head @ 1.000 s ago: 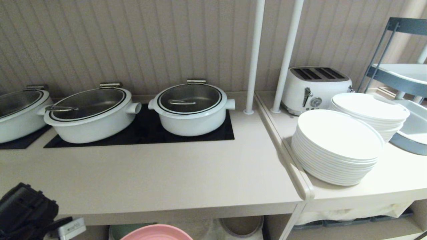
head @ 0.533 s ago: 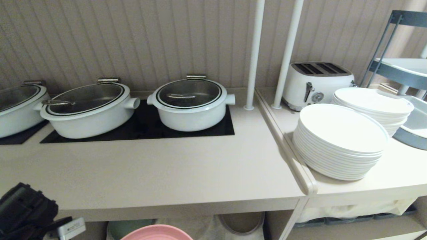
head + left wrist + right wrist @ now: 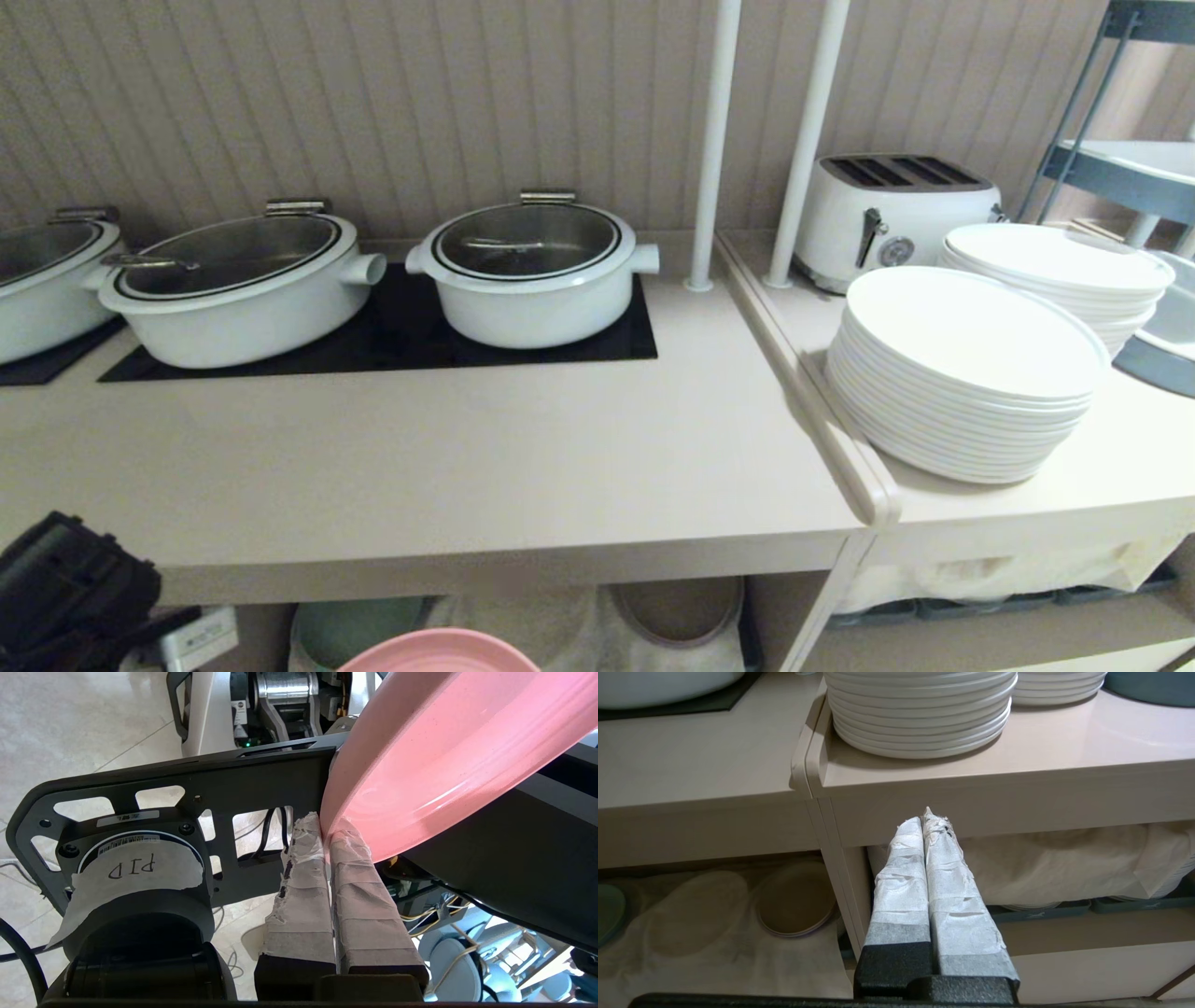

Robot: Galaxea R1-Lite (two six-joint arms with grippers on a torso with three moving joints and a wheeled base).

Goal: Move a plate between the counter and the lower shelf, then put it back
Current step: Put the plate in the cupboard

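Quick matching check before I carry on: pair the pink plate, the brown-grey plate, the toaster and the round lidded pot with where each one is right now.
Things:
1. pink plate
2. brown-grey plate
3. toaster
4. round lidded pot

Places:
A. on the black hob
B. on the lower shelf's white cloth
C. rim pinched between the left gripper's fingers
D. on the adjoining top, behind the white plate stacks

Pairs: 1-C, 2-B, 3-D, 4-A

**Worktop above, shelf below**

Three pots [image 3: 532, 271] stand in a row at the back of the worktop [image 3: 448, 467]. Right of the ridge, plate stacks [image 3: 962, 373] sit before a toaster [image 3: 887, 219]. Under the worktop, the lower shelf [image 3: 714, 952] holds plates; one plate [image 3: 439, 651] hangs in front of it.
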